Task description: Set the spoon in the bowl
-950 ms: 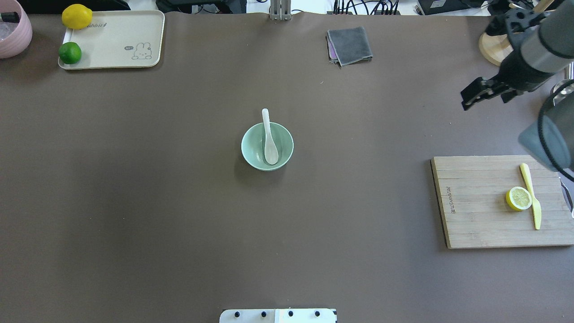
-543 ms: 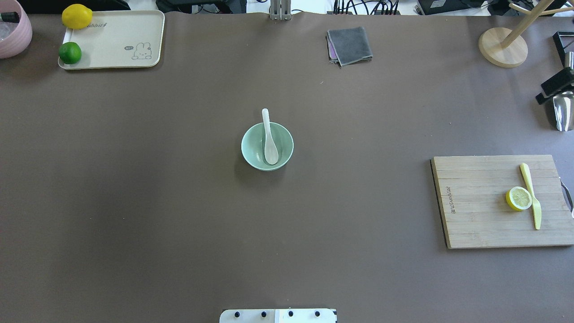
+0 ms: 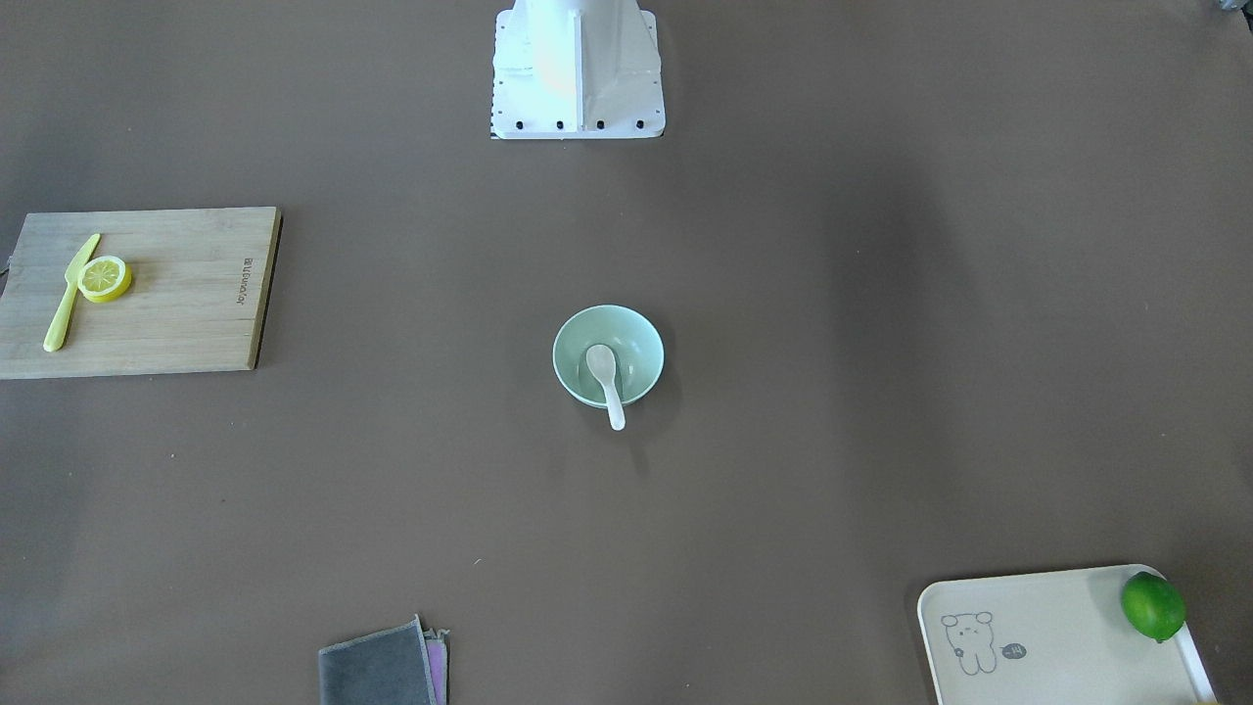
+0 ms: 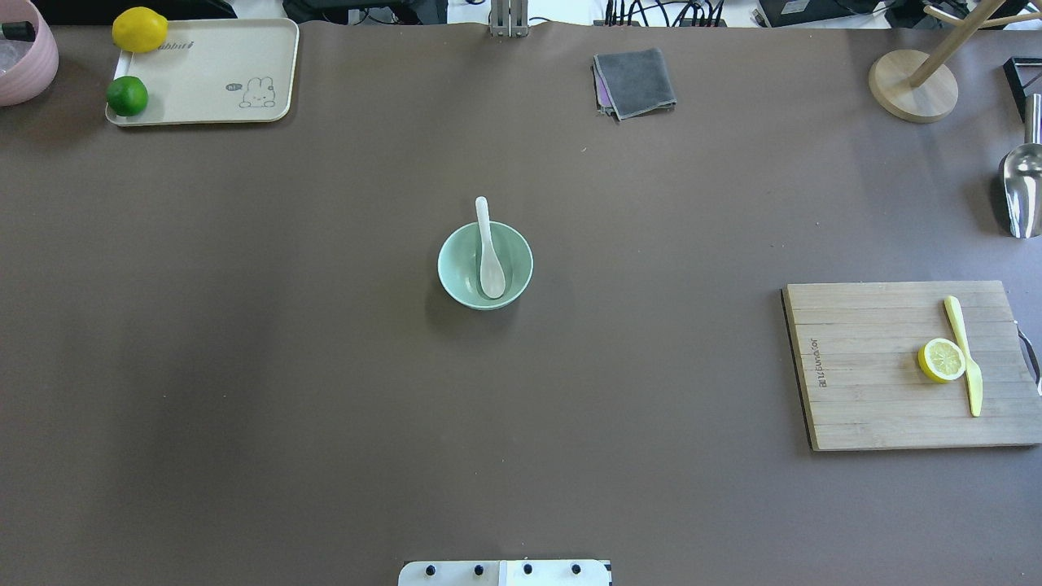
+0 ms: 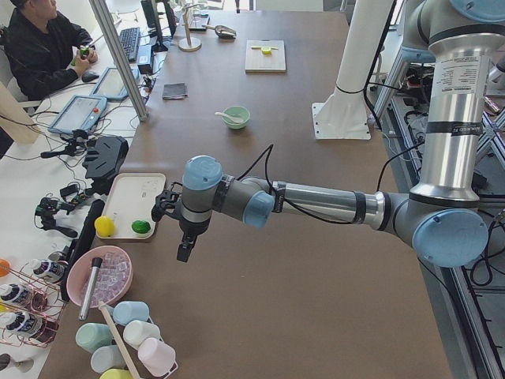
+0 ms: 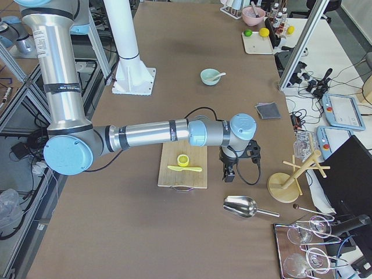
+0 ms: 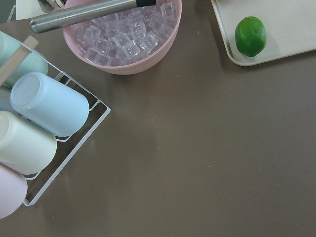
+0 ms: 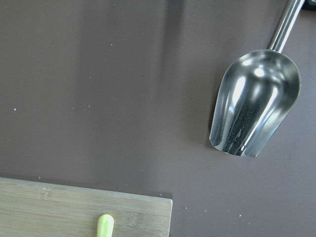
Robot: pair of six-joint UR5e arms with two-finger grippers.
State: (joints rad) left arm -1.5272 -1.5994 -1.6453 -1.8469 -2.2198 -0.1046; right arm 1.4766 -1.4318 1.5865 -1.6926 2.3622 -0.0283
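The white spoon (image 4: pixel 491 262) lies in the mint-green bowl (image 4: pixel 446 264) at the table's middle, scoop inside and handle over the far rim. Both also show in the front view, spoon (image 3: pixel 606 375) in bowl (image 3: pixel 641 343). No gripper is near them. My left gripper (image 5: pixel 183 249) hangs over the table's left end near the tray. My right gripper (image 6: pixel 228 173) hangs over the right end beside the cutting board. Both show only in side views, and they are open.
A cutting board (image 4: pixel 879 366) holds a lemon half (image 4: pixel 942 360) and a yellow knife (image 4: pixel 965 354). A metal scoop (image 8: pixel 254 101), a wooden stand (image 4: pixel 912 85), a grey cloth (image 4: pixel 635 81), a tray (image 4: pixel 220 73) with a lime (image 7: pixel 250 35), an ice bowl (image 7: pixel 123 34) and a cup rack (image 7: pixel 44 123) stand around the edges.
The right arm has drawn back to the right and left the overhead view. The spoon and bowl have not moved.
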